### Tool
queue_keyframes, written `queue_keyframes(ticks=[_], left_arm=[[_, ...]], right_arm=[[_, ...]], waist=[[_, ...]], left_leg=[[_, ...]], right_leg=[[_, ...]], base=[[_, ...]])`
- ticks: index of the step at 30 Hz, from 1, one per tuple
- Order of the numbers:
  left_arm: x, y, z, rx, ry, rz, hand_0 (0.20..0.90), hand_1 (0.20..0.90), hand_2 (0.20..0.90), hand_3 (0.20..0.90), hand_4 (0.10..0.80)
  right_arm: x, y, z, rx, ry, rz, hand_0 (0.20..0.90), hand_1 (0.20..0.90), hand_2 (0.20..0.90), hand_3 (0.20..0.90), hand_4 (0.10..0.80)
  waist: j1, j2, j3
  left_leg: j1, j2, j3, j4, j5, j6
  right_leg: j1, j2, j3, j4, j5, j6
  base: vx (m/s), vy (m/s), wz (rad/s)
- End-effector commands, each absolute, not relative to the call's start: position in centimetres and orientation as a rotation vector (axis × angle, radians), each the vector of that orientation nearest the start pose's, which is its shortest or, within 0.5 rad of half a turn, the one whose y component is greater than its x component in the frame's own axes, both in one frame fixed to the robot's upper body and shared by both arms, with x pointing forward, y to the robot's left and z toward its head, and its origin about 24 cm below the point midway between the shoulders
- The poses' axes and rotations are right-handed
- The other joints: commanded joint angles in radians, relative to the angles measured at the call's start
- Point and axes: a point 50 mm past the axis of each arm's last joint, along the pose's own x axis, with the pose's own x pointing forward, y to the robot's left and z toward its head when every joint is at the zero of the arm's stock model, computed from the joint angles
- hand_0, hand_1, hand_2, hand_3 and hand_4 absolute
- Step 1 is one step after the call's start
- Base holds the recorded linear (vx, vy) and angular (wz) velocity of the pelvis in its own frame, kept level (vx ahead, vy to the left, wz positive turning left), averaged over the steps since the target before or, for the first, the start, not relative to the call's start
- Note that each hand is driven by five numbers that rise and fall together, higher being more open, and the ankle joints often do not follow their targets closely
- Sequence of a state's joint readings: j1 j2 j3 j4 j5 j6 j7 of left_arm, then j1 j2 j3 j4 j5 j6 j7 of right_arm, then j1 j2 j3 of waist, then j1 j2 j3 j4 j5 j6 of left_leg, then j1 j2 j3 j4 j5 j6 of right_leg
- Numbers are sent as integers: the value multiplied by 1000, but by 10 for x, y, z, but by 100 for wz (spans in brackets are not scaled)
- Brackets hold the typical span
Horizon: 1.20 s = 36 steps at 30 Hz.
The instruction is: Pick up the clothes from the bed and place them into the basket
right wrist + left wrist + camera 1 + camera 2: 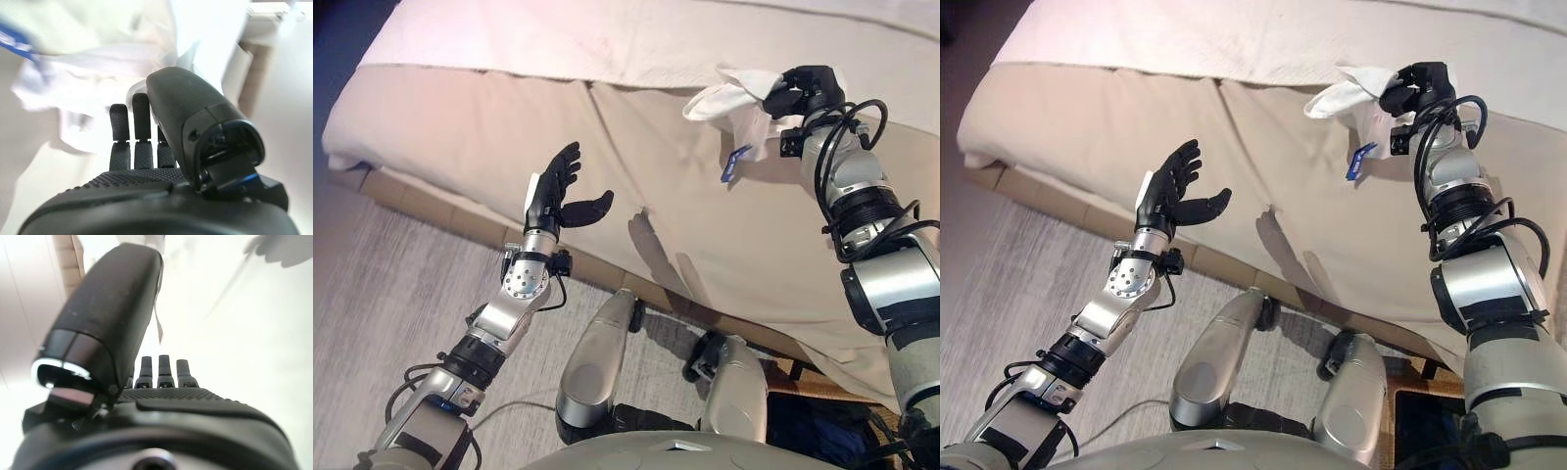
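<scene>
A white garment (729,96) with a blue tag (736,162) is lifted off the beige bed (460,117) at the upper right. My right hand (808,88) is shut on it, fingers curled into the cloth, and the rest hangs down towards the cover. The cloth (98,73) shows just past the fingers of that hand (146,181) in the right wrist view. My left hand (558,196) is open and empty, held up over the bed's near edge with the fingers spread; it also shows in the left wrist view (171,401).
A white sheet (607,39) covers the far part of the bed. A grey wood floor lies below the bed's base (440,201). A dark container with a brownish rim (1425,416) stands at the lower right by the bed.
</scene>
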<state>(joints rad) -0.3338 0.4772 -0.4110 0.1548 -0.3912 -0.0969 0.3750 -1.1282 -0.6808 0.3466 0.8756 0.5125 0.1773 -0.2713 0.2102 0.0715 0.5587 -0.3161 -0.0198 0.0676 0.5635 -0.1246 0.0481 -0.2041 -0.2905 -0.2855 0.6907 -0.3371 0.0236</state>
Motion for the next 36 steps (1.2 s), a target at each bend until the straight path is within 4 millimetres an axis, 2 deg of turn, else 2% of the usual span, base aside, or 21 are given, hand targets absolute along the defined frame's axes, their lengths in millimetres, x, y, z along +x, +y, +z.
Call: queue_keyframes(ticks=[1,4,5,7,9,11,13,15,16,18,19,22,24,27,33,36], left_arm=[[313,161,114,162,-265,14,900,900,900,900,800],[314,162,110,190,-246,3,900,900,900,900,800],[314,164,105,200,-222,3,900,900,900,900,800],[313,166,100,207,-203,3,900,900,900,900,800],[309,171,89,225,-162,6,900,900,900,900,800],[306,177,79,248,-128,16,900,900,900,900,800],[304,184,76,268,-117,33,900,900,900,900,800],[304,192,77,289,-110,64,900,900,900,900,800],[304,194,78,296,-108,71,900,900,900,900,800],[304,200,78,296,-98,86,900,900,900,900,800],[304,204,78,293,-92,90,900,900,900,900,800],[300,209,67,286,-65,90,900,900,900,900,800],[295,211,57,282,-41,89,900,900,900,900,800],[283,221,45,274,-12,130,900,900,900,900,800],[280,230,40,283,7,153,900,900,900,900,800],[283,230,40,286,3,150,900,900,900,900,800]], right_arm=[[386,-274,304,-180,-372,-366,300,300,300,200,100],[380,-287,310,-124,-392,-376,300,300,300,200,100],[375,-296,313,-89,-399,-381,300,300,300,200,100],[372,-300,313,-78,-402,-387,300,300,300,200,100],[366,-310,314,-67,-405,-407,300,300,300,200,100],[360,-316,315,-46,-416,-415,300,300,300,200,100],[357,-318,318,-34,-429,-424,300,300,300,200,100],[356,-320,325,-22,-443,-429,300,300,300,200,100],[355,-322,328,-18,-451,-434,300,300,300,200,100],[349,-332,331,-33,-461,-448,300,300,300,200,100],[346,-335,334,-40,-468,-455,300,300,300,200,100],[336,-345,344,-60,-491,-484,300,300,300,200,100],[328,-353,354,-76,-521,-514,300,300,300,200,100],[325,-353,366,-77,-554,-506,300,300,300,200,100],[314,-356,370,-75,-597,-545,300,300,300,200,100],[302,-369,369,-89,-600,-601,300,300,300,200,100]], waist=[[-39,-61,-166],[-64,-76,-207],[-80,-84,-237],[-90,-90,-261],[-111,-98,-304],[-128,-106,-350],[-137,-106,-373],[-132,-92,-392],[-131,-94,-401],[-137,-108,-421],[-142,-106,-427],[-161,-116,-449],[-168,-127,-462],[-159,-143,-473],[-195,-129,-492],[-218,-127,-498]], left_leg=[[139,54,17,-60,-108,-26],[187,57,39,-95,-111,-32],[217,57,55,-123,-112,-34],[240,54,68,-159,-101,-34],[276,50,93,-210,-91,-37],[298,43,117,-282,-56,-42],[330,47,152,-355,-32,-44],[362,68,212,-423,-3,-41],[363,67,217,-437,5,-39],[372,64,203,-467,27,-56],[384,71,208,-485,38,-62],[413,70,206,-524,47,-68],[421,64,177,-520,39,-73],[427,49,67,-504,19,-73],[457,62,82,-564,44,-81],[476,64,86,-616,66,-89]], right_leg=[[81,9,-34,-100,92,-10],[130,28,-11,-187,124,3],[155,37,1,-243,145,15],[171,42,9,-295,173,25],[191,43,21,-370,228,49],[199,41,26,-463,311,72],[186,40,4,-467,376,95],[183,65,-55,-405,330,91],[189,87,-66,-406,307,86],[209,100,-69,-482,341,88],[221,109,-69,-503,332,85],[247,141,-42,-567,314,70],[266,162,-4,-599,307,56],[284,181,86,-630,309,40],[300,195,109,-646,309,45],[312,205,120,-674,319,50]], base=[[111,-6,-25],[114,14,-28],[108,26,-34],[131,26,-25],[144,6,-27],[50,-18,-37],[-49,19,-38],[-123,45,-80],[-146,-28,-99],[-84,-66,-75],[-20,-42,-35],[8,-58,-17],[30,-66,-9],[39,-20,-39],[7,15,-37],[-20,8,-16]])
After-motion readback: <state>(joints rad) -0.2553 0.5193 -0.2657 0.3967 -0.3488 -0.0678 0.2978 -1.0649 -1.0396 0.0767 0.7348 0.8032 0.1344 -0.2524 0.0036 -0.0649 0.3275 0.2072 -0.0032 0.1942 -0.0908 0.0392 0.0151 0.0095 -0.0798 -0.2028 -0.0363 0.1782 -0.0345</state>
